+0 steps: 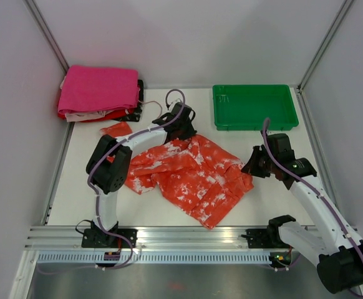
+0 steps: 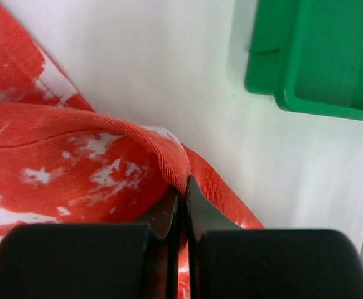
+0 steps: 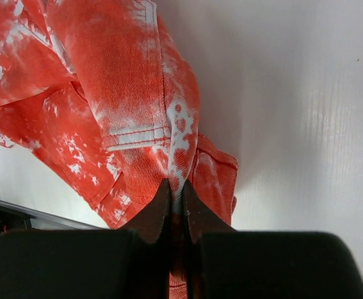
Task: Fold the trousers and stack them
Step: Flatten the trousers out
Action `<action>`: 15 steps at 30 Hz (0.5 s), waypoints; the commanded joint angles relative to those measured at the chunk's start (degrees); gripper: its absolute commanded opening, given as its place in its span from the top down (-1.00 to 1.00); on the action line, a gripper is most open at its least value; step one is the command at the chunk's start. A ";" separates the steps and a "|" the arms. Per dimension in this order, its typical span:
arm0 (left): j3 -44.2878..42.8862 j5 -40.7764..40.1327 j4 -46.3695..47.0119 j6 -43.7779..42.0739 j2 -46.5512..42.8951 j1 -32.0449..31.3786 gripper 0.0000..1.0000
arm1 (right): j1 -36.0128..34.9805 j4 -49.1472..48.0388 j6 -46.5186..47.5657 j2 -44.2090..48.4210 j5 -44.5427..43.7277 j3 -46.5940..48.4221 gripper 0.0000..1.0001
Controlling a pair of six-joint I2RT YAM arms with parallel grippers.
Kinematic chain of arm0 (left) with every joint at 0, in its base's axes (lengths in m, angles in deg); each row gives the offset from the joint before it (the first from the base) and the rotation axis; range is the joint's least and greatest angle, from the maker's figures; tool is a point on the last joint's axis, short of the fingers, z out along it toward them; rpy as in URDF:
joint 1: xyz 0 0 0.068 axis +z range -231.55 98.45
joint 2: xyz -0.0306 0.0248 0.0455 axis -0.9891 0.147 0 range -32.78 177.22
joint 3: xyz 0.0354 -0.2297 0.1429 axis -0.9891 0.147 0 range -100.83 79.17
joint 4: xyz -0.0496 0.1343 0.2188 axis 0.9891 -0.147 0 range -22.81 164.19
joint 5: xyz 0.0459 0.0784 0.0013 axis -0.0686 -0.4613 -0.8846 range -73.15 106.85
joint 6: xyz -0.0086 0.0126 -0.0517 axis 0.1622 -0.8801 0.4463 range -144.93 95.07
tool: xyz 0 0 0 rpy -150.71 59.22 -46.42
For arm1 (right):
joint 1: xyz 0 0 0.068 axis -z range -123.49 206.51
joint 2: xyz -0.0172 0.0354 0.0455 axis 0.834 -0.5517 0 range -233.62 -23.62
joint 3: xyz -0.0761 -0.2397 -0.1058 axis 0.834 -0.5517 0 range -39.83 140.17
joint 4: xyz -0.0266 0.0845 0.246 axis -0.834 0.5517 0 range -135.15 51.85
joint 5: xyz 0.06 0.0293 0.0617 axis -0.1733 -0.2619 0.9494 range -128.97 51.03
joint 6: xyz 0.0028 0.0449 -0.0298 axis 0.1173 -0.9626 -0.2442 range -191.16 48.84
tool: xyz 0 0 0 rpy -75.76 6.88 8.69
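Top external shows one pair of trousers (image 1: pixel 194 177), orange-red blotched with white, lying crumpled on the table (image 1: pixel 75 180) between the two pincers. The left pincer (image 1: pixel 183 132) is clamped on their far edge, the right pincer (image 1: pixel 250 167) on the side nearest it. Only the wrist views show the fingers (image 2: pixel 201 215) pressed together on a fabric fold. One green tray (image 1: pixel 254 126) lies beyond the right pincer, and one pink-topped folded pile (image 1: pixel 100 90) beyond the left.

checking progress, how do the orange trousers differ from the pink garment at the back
The orange trousers are white-splotched, rumpled and unfolded; the pink garment is plain, folded atop other clothes. The left gripper and right gripper pinch the orange trousers; the pink garment lies untouched.
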 commanded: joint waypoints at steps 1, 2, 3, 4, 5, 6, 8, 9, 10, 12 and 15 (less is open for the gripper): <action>6.33 1.12 11.03 -3.06 -8.52 -0.18 0.95 | 0.20 0.28 -1.71 1.35 -4.20 0.85 1.00; 9.60 0.78 13.58 -4.30 -12.14 -0.27 0.95 | 0.20 0.55 -2.24 1.96 -7.26 1.11 1.00; 13.72 0.08 20.65 -6.31 -16.52 -0.36 0.95 | 0.29 0.46 -3.12 2.32 -8.43 1.98 1.00; 22.99 -1.24 23.94 -6.94 -21.44 -0.62 0.95 | 0.20 0.37 -3.65 2.58 -9.39 2.34 1.00; 27.86 -6.47 26.85 -7.12 -32.28 -1.23 0.95 | 0.20 0.20 -4.18 2.76 -10.01 2.78 1.00; 33.66 -8.87 30.53 -7.64 -37.96 -2.98 0.95 | 0.20 0.02 -4.62 2.58 -11.93 3.57 1.00; 49.84 -14.48 41.09 -7.13 -51.55 -5.09 0.95 | 0.29 -0.77 -4.45 0.49 -12.39 4.27 1.00; 54.06 -16.00 41.37 -3.47 -54.77 -6.49 0.95 | 0.37 -0.86 -4.19 -0.74 -12.48 5.15 1.00; 59.67 -16.62 39.29 -1.52 -56.98 -7.03 0.95 | 0.37 -1.21 -3.75 -3.19 -12.39 5.50 1.00; 64.19 -16.11 36.99 2.79 -59.71 -9.30 0.95 | 0.29 -1.73 -3.22 -5.23 -11.78 6.29 1.00; 63.35 -15.74 31.38 5.44 -57.97 -15.54 0.95 | 0.29 -3.23 -3.22 -7.08 -11.42 5.69 1.00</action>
